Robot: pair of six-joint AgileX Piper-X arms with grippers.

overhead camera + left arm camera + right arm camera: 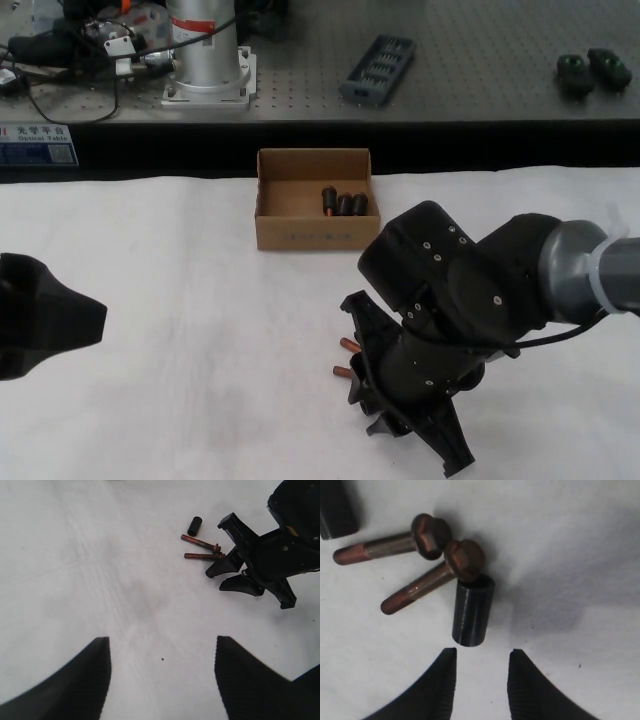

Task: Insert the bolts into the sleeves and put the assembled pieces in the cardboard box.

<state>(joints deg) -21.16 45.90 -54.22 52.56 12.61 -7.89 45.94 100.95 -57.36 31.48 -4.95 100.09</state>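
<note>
The right gripper, fingers apart, hung just short of a sleeve lying against the head of a bolt, the cardboard box at its eleven o'clock; it needed to close squarely on the sleeve without nudging that bolt

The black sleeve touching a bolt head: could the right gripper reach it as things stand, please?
Probably yes. The right gripper is open with the sleeve lying just ahead of it, nothing between; only the bolt head rests against the sleeve's far end.
</note>
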